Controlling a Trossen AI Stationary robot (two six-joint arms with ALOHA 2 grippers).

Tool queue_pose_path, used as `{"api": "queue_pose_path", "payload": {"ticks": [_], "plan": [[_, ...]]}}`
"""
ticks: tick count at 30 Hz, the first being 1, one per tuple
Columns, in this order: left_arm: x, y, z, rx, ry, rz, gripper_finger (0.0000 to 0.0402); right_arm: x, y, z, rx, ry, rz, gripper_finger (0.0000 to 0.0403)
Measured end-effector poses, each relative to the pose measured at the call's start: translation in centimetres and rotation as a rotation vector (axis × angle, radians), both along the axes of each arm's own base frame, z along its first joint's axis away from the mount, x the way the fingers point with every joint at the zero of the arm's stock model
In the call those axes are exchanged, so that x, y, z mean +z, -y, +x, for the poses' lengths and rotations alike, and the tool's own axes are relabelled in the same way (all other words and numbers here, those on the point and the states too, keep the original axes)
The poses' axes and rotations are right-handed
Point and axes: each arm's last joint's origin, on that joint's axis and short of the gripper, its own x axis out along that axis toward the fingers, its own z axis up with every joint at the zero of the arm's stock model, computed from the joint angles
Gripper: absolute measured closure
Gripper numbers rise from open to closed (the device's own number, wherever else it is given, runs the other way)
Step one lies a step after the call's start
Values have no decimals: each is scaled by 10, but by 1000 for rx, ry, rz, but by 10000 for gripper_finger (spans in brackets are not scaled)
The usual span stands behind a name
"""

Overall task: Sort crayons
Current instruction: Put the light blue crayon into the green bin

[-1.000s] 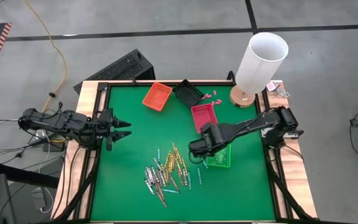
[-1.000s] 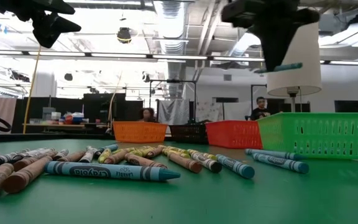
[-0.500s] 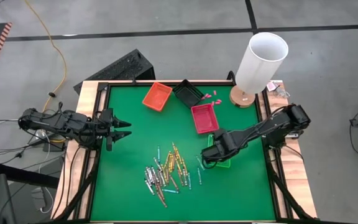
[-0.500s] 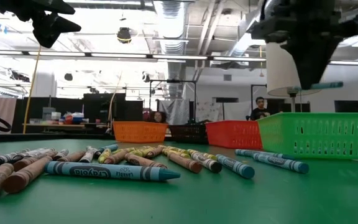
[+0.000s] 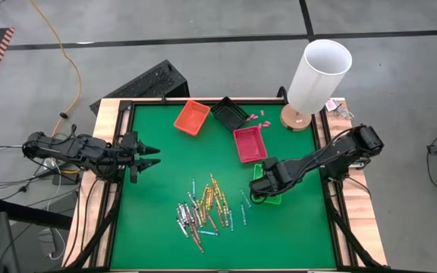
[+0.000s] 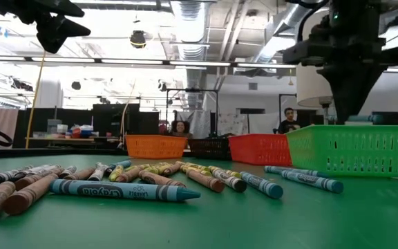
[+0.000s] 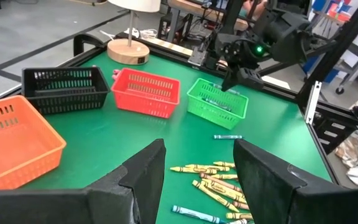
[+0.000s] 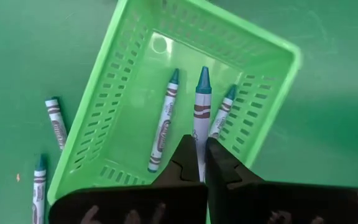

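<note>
1. Green felt covers the framed work table (image 5: 150, 227), where a loose heap of crayons (image 5: 203, 211) lies near the middle, with a few blue strays between it and the green basket (image 5: 273, 199).
2. Poised over that basket, the right gripper (image 8: 197, 163) pinches a blue crayon (image 8: 201, 107) by its butt end, tip pointing out over the basket floor.
3. At the table's left edge the left gripper (image 7: 197, 163) waits, jaws apart and empty.
4. Light, stiff and paper-wrapped, the crayons should resist slipping yet could snap under a hard squeeze; a hold across the wrapped barrel looks safest.
5. Two blue crayons (image 8: 165, 129) already lie in the green basket.
6. The red basket (image 7: 146, 92), black basket (image 7: 64, 88) and orange basket (image 7: 14, 146) show nothing inside from the left wrist view.
</note>
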Motion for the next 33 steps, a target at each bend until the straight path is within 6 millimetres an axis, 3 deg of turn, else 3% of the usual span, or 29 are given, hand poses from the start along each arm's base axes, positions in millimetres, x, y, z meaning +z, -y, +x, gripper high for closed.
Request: {"api": "queue_pose_path", "payload": {"ticks": [17, 33], "plan": [[0, 0, 0, 3, 1, 0, 221, -4, 4, 2, 17, 13, -6, 399], [0, 0, 0, 14, 2, -4, 221, -29, 16, 3, 11, 41, 10, 399]]}}
